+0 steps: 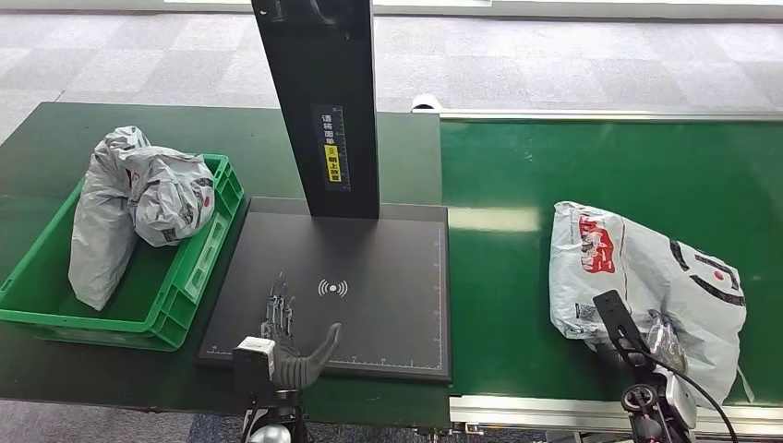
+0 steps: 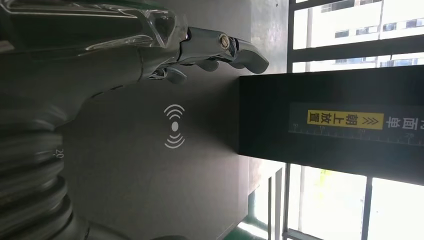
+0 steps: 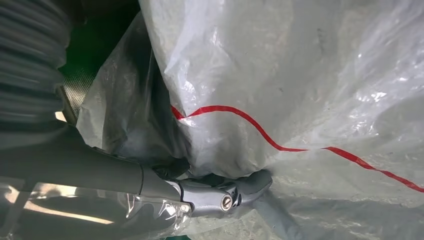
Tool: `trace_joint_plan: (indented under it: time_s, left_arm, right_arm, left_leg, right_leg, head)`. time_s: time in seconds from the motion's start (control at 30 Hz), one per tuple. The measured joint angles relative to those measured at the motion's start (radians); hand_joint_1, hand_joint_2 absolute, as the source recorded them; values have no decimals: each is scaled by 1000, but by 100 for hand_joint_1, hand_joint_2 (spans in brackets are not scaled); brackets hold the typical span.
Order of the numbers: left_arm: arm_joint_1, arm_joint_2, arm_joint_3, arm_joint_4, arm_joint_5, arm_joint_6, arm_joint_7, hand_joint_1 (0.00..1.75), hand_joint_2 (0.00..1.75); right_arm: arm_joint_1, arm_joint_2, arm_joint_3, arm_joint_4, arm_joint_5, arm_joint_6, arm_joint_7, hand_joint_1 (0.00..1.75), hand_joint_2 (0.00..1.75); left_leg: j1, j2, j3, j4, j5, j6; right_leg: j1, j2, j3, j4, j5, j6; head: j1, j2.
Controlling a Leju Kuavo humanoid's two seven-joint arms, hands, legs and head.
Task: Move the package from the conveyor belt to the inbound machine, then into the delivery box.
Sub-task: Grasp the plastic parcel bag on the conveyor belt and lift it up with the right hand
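Even overhead light leaves a pale glare patch on the green belt [image 1: 503, 220]; windows [image 2: 350, 30] blow out white in the left wrist view.

Pkg: crumpled grey-white plastic mailer bag w/ red print and black markings [image 1: 646, 277], lying flat on the green conveyor belt [image 1: 517, 277], near its front edge, right of the scanner. Thin red line runs across its film in the right wrist view [image 3: 300, 100].

Inbound machine: flat matte-black scan plate w/ white wireless symbol [image 1: 369, 268], black upright post w/ yellow label [image 1: 323, 111] at its back edge; sits between belt and crate.

Delivery box: green plastic crate [image 1: 198, 277], left of the plate, holding two grey plastic mailer bags [image 1: 138, 198] that stick up over its rim.
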Motion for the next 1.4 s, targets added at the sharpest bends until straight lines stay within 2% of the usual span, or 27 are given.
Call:
trace_joint_plan:
  time_s: [0.23,0.37,0.5,0.83,1.2,1.3,1.4]
  left_arm:
    - [5,-3,-1,-12,-3,2,0,0,175]
    - [7,-3,-1,-15,-8,-2,0,0,175]
    - [2,-4,-1,-15,-14,-3,0,0,175]
    - [1,-11,0,-14,-40,-7,0,0,175]
    - [2,-12,5,-15,-42,-5,0,0,175]
    - [12,-11,9,-27,-52,16,0,0,175]
    - [34,-2,22,-66,-105,49,1,0,175]
  right_arm:
    - [-29,10,-7,43,18,-9,19,0,175]
    - [-34,13,-16,49,23,11,28,174,175]
    - [-39,17,-32,54,32,43,17,175,175]
    - [-47,25,-64,42,44,50,-33,175,175]
    - [-43,39,-81,11,1,66,-92,175,175]
    - [-10,60,-86,-62,-69,56,-183,175,175]
    - [83,110,-61,-287,-154,40,-237,175,175]
  left_leg:
    - [0,0,2,0,0,1]
    - [0,0,4,0,0,1]
    - [0,0,4,0,0,1]
    - [0,0,5,0,0,1]
    - [0,0,3,0,0,1]
    - [0,-1,1,0,0,1]
    - [0,-2,-1,0,1,0]
  right_leg:
    - [-1,0,3,-1,0,0]
    - [-1,-1,4,-1,0,0]
    - [-1,-1,6,-1,0,0]
    - [0,0,5,-1,0,0]
    - [0,0,4,-1,0,0]
    - [0,0,3,0,0,0]
    - [0,-2,1,0,0,0]
  head:
    - [0,0]
    - [0,0]
    - [0,0]
    - [0,0]
    - [0,0]
    - [0,0]
    - [0,0]
